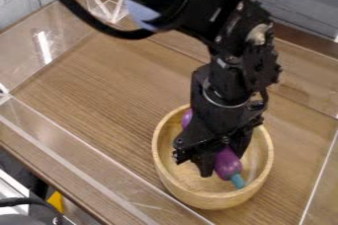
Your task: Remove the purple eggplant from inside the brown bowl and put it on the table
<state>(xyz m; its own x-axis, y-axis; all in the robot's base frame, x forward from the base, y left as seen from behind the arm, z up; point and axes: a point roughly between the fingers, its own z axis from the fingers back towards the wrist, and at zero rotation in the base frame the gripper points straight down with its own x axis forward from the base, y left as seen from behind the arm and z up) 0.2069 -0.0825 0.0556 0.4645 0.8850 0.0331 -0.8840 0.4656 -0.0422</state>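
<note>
At the near edge, left corner: a dark cable (30, 202) beside a small patch of yellow (55, 200), outside the clear wall (82, 175). Next, toward the right, the near rim of the brown bowl (218, 199), wide and round, upright on the table (99, 86). Just inside that rim, the teal-green tip of the purple eggplant (227, 160), pointing toward the near right. Behind the tip, glossy purple body, running up and back to the left between the dark fingers of the pincer (220, 154). Closed narrow on the eggplant, with a finger to either side of the body. Partly hidden by the fingers along the middle; another bit of purple at their left, near the bowl's left inner wall. Within the outline of the bowl, eggplant and fingertips alike. Above and farther back, the black arm (199, 22), coming down from the top left, with a thick black cable (79, 12) looping beside. Farthest off, bare brown wood grain, then clear acrylic along the far edge.
</note>
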